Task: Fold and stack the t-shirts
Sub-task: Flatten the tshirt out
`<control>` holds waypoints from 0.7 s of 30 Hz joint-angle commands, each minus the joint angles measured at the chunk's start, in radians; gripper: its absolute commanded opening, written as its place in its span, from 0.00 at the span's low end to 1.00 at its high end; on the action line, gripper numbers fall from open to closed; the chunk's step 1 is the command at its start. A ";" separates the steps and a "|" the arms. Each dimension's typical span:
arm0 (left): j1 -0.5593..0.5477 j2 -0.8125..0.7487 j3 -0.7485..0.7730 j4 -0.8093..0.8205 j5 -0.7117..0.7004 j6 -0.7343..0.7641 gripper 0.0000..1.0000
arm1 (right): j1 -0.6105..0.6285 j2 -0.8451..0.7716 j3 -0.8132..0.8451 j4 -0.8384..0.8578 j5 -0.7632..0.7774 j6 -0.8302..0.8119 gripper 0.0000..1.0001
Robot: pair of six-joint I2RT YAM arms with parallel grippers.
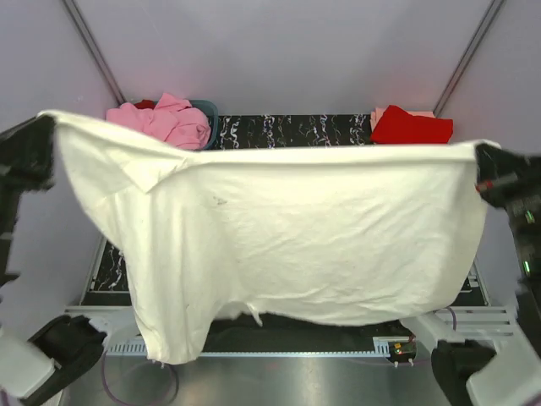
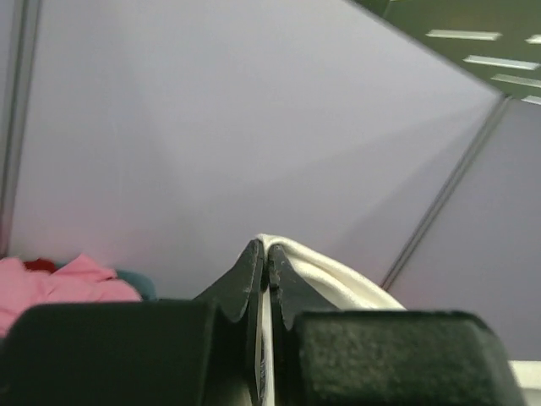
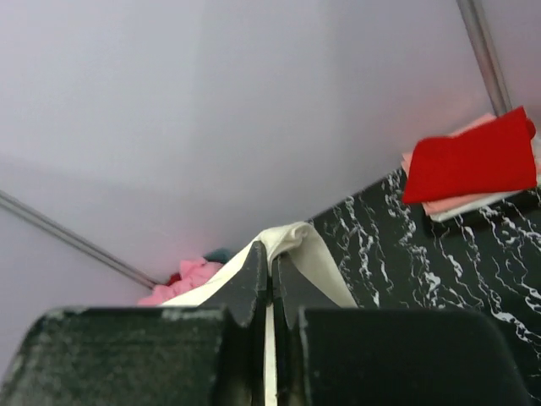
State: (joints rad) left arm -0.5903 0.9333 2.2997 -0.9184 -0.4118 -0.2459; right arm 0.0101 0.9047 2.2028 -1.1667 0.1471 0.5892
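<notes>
A white t-shirt [image 1: 287, 237] hangs spread wide in the air between my two grippers, covering most of the table. My left gripper [image 1: 46, 127] is shut on its left top corner; the cloth shows pinched between the jaws in the left wrist view [image 2: 292, 258]. My right gripper [image 1: 483, 161] is shut on the right top corner, where white cloth [image 3: 296, 241] folds over the fingertips. The shirt's lower hem hangs near the table's front edge. A folded red shirt [image 1: 412, 127] lies on a small stack at the back right.
A teal basket [image 1: 207, 114] with crumpled pink shirts [image 1: 165, 121] stands at the back left. The black marbled table top [image 1: 287, 129] shows behind the hanging shirt. The red shirt and its stack also show in the right wrist view [image 3: 469, 165]. Grey walls surround the cell.
</notes>
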 commanded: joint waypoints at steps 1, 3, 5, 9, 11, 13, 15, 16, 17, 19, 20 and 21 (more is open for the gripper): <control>-0.002 0.295 0.063 -0.164 -0.241 0.071 0.07 | -0.004 0.311 -0.108 -0.028 -0.053 -0.046 0.00; 0.062 0.379 0.015 -0.180 -0.154 0.083 0.10 | -0.004 0.390 -0.272 0.085 -0.111 -0.013 0.00; 0.227 0.528 -0.067 -0.194 -0.008 0.048 0.08 | -0.004 0.446 -0.375 0.218 -0.123 0.007 0.00; 0.421 0.998 -0.022 -0.230 0.232 -0.018 0.09 | -0.004 0.788 -0.401 0.253 -0.100 -0.008 0.33; 0.446 1.148 0.090 -0.345 0.277 -0.053 0.52 | -0.004 0.923 -0.301 0.123 -0.101 -0.034 0.87; 0.429 1.181 0.084 -0.315 0.284 -0.061 0.70 | -0.004 0.947 -0.325 0.156 -0.121 -0.035 0.98; 0.402 1.101 -0.052 -0.214 0.281 -0.050 0.99 | -0.004 0.886 -0.395 0.229 -0.112 -0.034 1.00; 0.399 1.010 -0.177 -0.130 0.287 -0.049 0.99 | -0.004 0.870 -0.411 0.246 -0.112 -0.040 1.00; 0.400 0.971 -0.218 -0.105 0.297 -0.052 0.99 | -0.004 0.855 -0.420 0.251 -0.106 -0.051 1.00; 0.400 0.906 -0.265 -0.106 0.285 -0.053 0.99 | -0.004 0.830 -0.434 0.233 -0.104 -0.081 1.00; 0.400 0.892 -0.273 -0.117 0.283 -0.058 0.99 | -0.004 0.809 -0.446 0.230 -0.107 -0.086 1.00; 0.399 0.862 -0.311 -0.128 0.284 -0.059 0.99 | -0.004 0.795 -0.490 0.249 -0.118 -0.088 1.00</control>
State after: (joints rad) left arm -0.1829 2.1384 1.9751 -1.1095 -0.1486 -0.2913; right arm 0.0101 1.8210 1.7500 -0.9607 0.0357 0.5446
